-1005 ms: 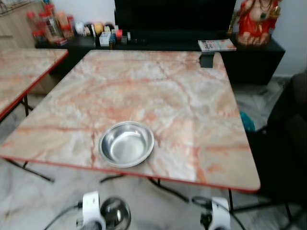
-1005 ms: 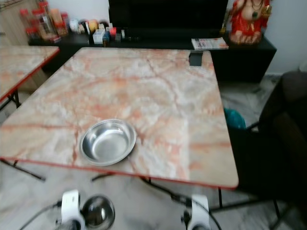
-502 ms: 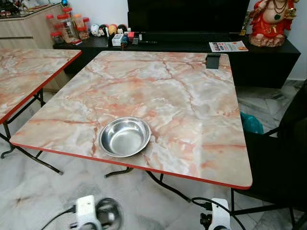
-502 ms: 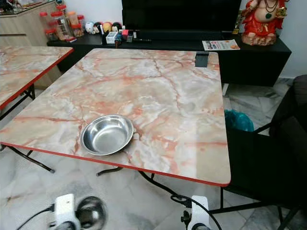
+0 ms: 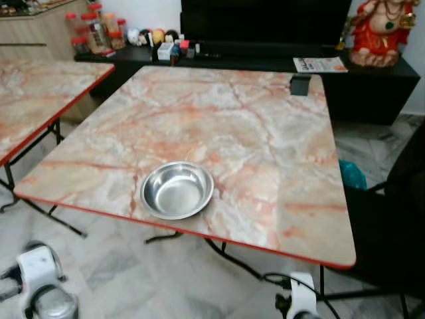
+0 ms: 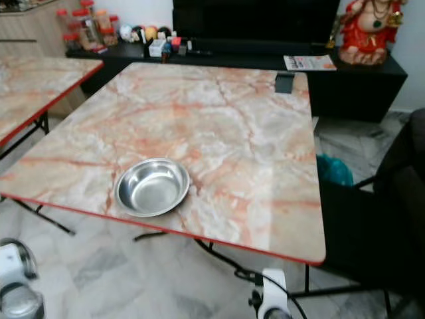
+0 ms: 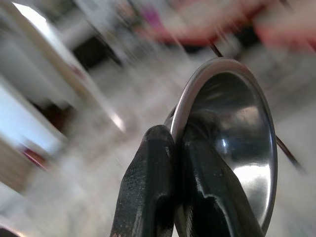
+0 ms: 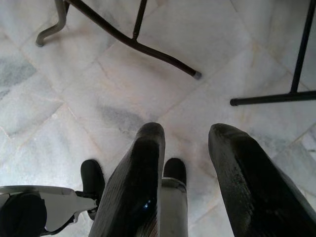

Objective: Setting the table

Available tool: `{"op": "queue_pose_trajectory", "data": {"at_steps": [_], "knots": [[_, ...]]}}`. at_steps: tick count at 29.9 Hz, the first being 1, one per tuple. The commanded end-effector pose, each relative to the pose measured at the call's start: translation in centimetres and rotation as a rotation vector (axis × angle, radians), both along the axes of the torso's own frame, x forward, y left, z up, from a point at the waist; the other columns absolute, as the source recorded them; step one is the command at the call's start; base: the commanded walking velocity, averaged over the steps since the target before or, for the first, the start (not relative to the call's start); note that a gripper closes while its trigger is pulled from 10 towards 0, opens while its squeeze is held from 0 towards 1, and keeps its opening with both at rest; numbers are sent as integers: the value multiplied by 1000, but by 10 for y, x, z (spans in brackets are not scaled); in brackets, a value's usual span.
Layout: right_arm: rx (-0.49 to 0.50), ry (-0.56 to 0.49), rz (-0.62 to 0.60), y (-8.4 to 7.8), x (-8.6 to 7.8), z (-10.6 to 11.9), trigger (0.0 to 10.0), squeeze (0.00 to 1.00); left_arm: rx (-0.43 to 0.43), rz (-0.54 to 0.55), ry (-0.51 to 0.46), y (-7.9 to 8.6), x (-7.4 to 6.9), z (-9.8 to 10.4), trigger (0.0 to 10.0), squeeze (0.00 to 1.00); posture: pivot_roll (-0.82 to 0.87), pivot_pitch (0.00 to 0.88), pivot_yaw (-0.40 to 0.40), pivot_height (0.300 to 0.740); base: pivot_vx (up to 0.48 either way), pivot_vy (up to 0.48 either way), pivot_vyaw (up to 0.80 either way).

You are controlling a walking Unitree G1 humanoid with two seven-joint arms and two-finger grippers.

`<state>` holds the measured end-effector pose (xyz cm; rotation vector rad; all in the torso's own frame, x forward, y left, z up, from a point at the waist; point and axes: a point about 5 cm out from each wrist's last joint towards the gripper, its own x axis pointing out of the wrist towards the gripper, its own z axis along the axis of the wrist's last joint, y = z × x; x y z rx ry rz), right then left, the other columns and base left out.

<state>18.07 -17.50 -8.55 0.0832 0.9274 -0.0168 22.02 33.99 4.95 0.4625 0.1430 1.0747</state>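
A steel bowl (image 5: 176,190) is set on the marble bench (image 5: 265,133) at about 7 o'clock, just inside the red near edge; the remaining surface is left open. A second steel bowl (image 7: 232,138) is pinched by its rim in the left hand (image 7: 170,197), held at about table-top height above the floor. The right hand (image 8: 185,168) is held spread, empty, over the tiled floor (image 8: 148,89).

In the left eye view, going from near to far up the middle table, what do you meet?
Red near edge of the marble table → steel bowl → small black object at the far right corner → black cabinet → red statue.
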Motion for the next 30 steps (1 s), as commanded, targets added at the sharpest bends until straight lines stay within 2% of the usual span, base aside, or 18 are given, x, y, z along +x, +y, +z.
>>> {"op": "queue_pose_trajectory", "data": {"at_steps": [1, 2, 3, 5, 6, 8, 11, 12, 15, 16, 17, 18, 19, 21, 22, 23, 28, 30], "knots": [[1, 1, 11, 1, 3, 1, 10000, 0, 133, 24, -74, 8, 13, 33, 10000, 0, -123, 0, 25, 740, 0, 0, 0], [1, 0, 12, 1, 3, 1, 10000, 0, 211, 12, -111, 8, 21, 52, 10000, 0, -124, 0, 26, 740, 0, 0, 0], [1, 0, 12, 1, 3, 1, 10000, 0, 211, 12, -111, 8, 21, 52, 10000, 0, -124, 0, 26, 740, 0, 0, 0], [0, 0, 9, 1, 3, 1, 10000, 0, 403, -73, -221, -5, 45, 104, 10000, 0, -124, 0, 26, 740, 0, 0, 0], [-1, 1, 8, 1, 3, 1, 10000, 0, 416, -135, -203, -13, 60, 116, 10000, 0, -130, 0, 32, 740, 0, 0, 0], [-1, 1, 7, 1, 3, 1, 10000, 0, 376, -196, -205, -22, 72, 121, 10000, 0, -130, 0, 32, 740, 0, 0, 0], [1, 2, 6, 2, 2, 1, 10000, 0, 147, -481, -326, -55, 100, 126, 10000, 0, -130, 0, 32, 740, 0, 0, 0], [3, 1, 2, 2, 2, 1, 10000, 0, 6, -697, -374, -87, 115, 130, 10000, 0, -130, 0, 32, 740, 0, 0, 0], [3, 1, -3, 2, 2, 1, 10000, 0, -94, -876, -382, -121, 124, 132, 10000, 0, -157, 0, 48, 740, 0, 0, 0], [3, -1, -12, 1, 2, 1, 10000, 0, -239, -939, -420, -140, 128, 131, 10000, 0, -157, 0, 48, 740, 0, 0, 0], [3, -1, -12, 1, 2, 1, 10000, 0, -239, -939, -420, -140, 128, 131, 10000, 0, -157, 0, 48, 740, 0, 0, 0], [2, -1, -14, 1, 2, 1, 10000, 0, -338, -955, -449, -147, 130, 129, 10000, 0, -157, 0, 48, 740, 0, 0, 0], [2, -2, -21, -1, 2, 1, 10000, 0, -502, -991, -482, -161, 134, 124, 10000, 0, -157, 0, 48, 740, 0, 0, 0], [1, -1, -23, -1, 1, 0, 10000, 0, -612, -1030, -493, -172, 135, 120, 10000, 0, -177, 0, 57, 740, 0, 0, 0], [2, -1, -27, -1, 1, 0, 10000, 0, -726, -1066, -502, -183, 137, 117, 10000, 0, -177, 0, 58, 740, 0, 0, 0], [2, -1, -27, -1, 1, 0, 10000, 0, -726, -1066, -502, -183, 137, 117, 10000, 0, -177, 0, 58, 740, 0, 0, 0], [2, 2, -28, -1, -1, 0, 10000, 0, -999, -1119, -475, -205, 133, 104, 10000, 0, -178, 0, 62, 740, 0, 0, 0], [3, 1, -33, -2, -1, 0, 10000, 0, -1037, -1114, -423, -206, 130, 100, 10000, 0, -181, 0, 63, 740, 0, 0, 0]]}}
